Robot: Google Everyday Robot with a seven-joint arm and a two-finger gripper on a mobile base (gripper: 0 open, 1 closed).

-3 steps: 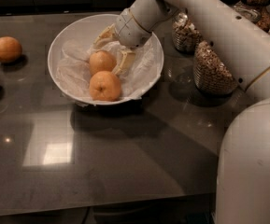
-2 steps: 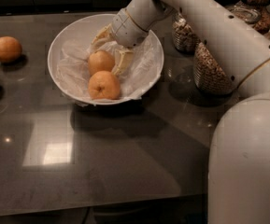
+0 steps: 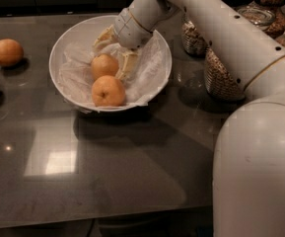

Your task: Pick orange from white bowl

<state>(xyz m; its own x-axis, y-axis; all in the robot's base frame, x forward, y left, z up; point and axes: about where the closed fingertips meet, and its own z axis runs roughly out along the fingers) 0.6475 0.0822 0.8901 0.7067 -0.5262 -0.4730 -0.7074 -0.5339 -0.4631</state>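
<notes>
Swung further into the right of the frame since a second ago: the arm's bulky lower body, with the forearm now reaching in at a slightly steeper slant. Little change at the working end, and none to speak of in the bowl or its two fruits.

Camera view, the only one. Gripper [image 3: 113,57] down inside the bowl [image 3: 75,33], toward its back half, with pale fingers [image 3: 128,63] apart and set on either side of the orange [image 3: 104,67]: one just beside its right flank, the other up behind its top left. Cannot tell whether either pad presses on the skin yet. Orange resting on the crinkled liner [image 3: 75,78], behind and nearly touching the second fruit [image 3: 108,91], deeper in colour and nearer the front rim. Bowl standing on the dark table [image 3: 132,172], with loose fruit [image 3: 6,52] well apart at the left edge and a cereal jar [image 3: 221,75] near on the right, under the arm.

Probably about to close. Firm, round and fairly heavy for its size, so little fear of crushing under a moderate squeeze. Curved, dimpled and likely a little slick, though, so apt to roll or squirt out if pinched off-centre. Best taken across the widest part, fingers opposite each other through the middle. Worth lifting straight up, to clear the second fruit and avoid dragging the light, loose liner along.
</notes>
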